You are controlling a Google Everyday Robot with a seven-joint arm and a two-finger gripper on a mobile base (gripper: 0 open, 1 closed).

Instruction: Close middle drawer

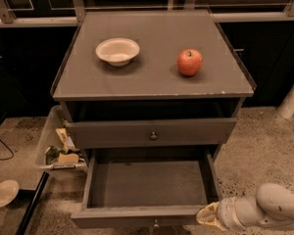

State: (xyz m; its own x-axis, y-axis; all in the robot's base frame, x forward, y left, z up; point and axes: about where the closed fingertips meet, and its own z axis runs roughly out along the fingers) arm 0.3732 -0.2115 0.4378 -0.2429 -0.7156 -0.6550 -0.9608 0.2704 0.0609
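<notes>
The middle drawer is a grey wooden box pulled far out of the cabinet, and it is empty. Its flat front runs along the bottom of the view, with a small round knob at its centre. My gripper comes in from the lower right on a pale arm. Its tip is at the right end of the drawer front, touching it or very nearly so.
Above it, another grey drawer with a knob stands slightly out. The cabinet top holds a white bowl and a red apple. A clear bin of litter stands left of the cabinet. A white post is at the right.
</notes>
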